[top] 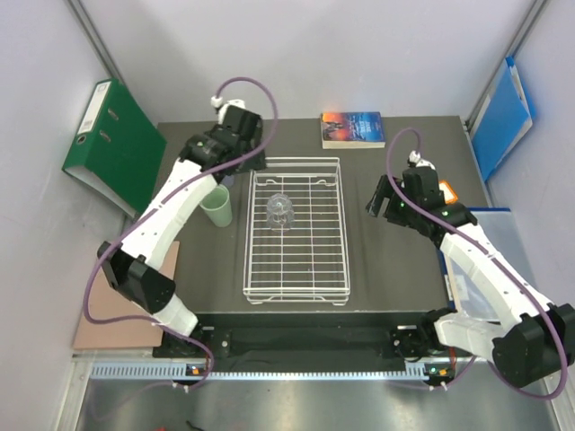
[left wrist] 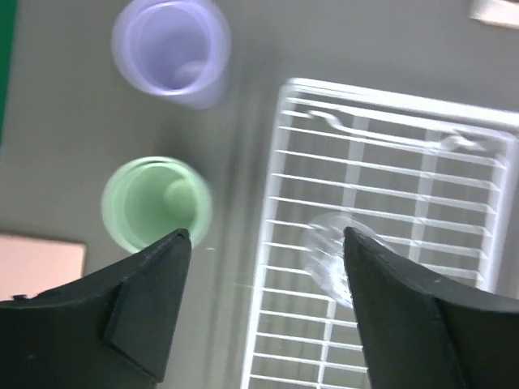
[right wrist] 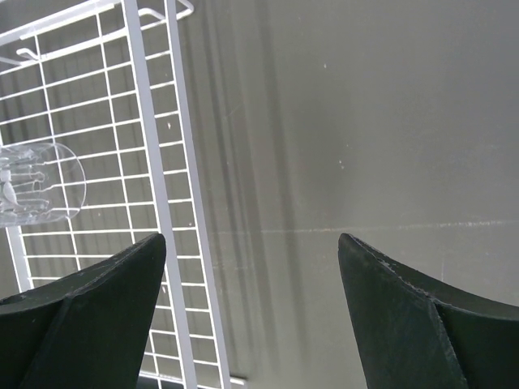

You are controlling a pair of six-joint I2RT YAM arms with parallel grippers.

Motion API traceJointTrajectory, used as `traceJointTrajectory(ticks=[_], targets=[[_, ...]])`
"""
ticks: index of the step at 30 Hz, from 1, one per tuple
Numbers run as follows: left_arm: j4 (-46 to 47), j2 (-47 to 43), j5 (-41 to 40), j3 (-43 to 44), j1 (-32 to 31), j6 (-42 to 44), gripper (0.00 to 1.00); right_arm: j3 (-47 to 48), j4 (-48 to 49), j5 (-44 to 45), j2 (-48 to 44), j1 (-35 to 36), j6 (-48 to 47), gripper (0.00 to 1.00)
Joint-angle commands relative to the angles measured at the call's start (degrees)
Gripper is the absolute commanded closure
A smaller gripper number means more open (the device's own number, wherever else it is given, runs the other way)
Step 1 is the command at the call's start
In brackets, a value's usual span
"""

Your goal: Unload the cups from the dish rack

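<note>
Most of the unloading looks done from where I stand. The white wire dish rack (top: 296, 292) sits in the middle of the dark table (top: 386, 269), and the only thing I can see in it is the clear ribbed glass (top: 280, 212), which seems to be standing upside down in the far half of the grid.

Off to the rack's left, two plastic tumblers stand upright on the table, mouths up: a pale green cup (left wrist: 154, 203) just beside the rack's long side, and a lilac cup (left wrist: 170, 53) a little beyond it. The arm hides the lilac one from above. If there are other cups, I can't find them in any view.

The left gripper (left wrist: 263, 235) hangs over the gap between the green cup and the rack, its jaws spread wide with nothing between them. The right gripper (right wrist: 251, 239) is also spread and empty, over bare table by the rack's right edge.

So what's left, as I judge it, is the glass — either arm could reach in for it.
</note>
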Motion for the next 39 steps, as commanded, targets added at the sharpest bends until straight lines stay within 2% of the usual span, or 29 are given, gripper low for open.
traceJointTrajectory(ticks=[1,3,9,16,25,28,29,32,33,34,36,39], targets=[[1.40,1.55,-4.95,1.54,-10.29,2.08,0.15,4.42,1.35,1.40,0.74,0.91,-1.37,0.14],[2.98,1.64,-3.21,-2.48,-12.75,0.51,0.13,4.86,1.44,1.22,0.74,0.91,-1.46,0.14],[10.28,1.64,1.46,-12.78,-13.38,-2.14,0.12,3.99,1.35,1.49,0.04,1.00,-1.20,0.14],[11.07,5.24,1.54,-13.14,-13.38,-1.79,0.01,2.76,0.91,1.93,-1.19,1.00,-0.50,0.15],[13.88,10.86,3.83,-12.97,-13.29,-1.17,0.01,1.53,0.39,2.54,-2.42,0.91,-0.06,0.14],[12.50,14.28,4.27,-12.53,-13.29,-0.73,0.06,1.53,-0.05,2.89,-2.51,1.00,-0.23,0.15],[11.96,14.56,4.36,-11.83,-13.29,-0.91,0.10,1.61,-0.23,3.07,-2.51,1.00,-0.23,0.15],[12.48,13.33,4.01,-12.87,-13.38,-1.09,0.39,1.53,-0.32,3.42,-2.77,1.00,-0.50,0.15],[12.40,12.81,3.32,-12.97,-13.29,-1.26,0.51,1.53,-0.23,3.51,-2.86,1.00,-0.58,0.15],[12.13,11.76,2.18,-12.88,-13.29,-1.35,0.80,1.53,-0.23,3.42,-2.77,1.00,-0.58,0.15],[10.91,10.79,1.29,-11.92,-13.38,-1.26,1.00,1.44,0.12,3.16,-2.77,1.00,-0.67,0.14],[9.05,7.98,0.14,-9.37,-13.38,-1.09,1.00,1.26,1.61,1.67,-2.77,1.00,-1.02,0.14]])
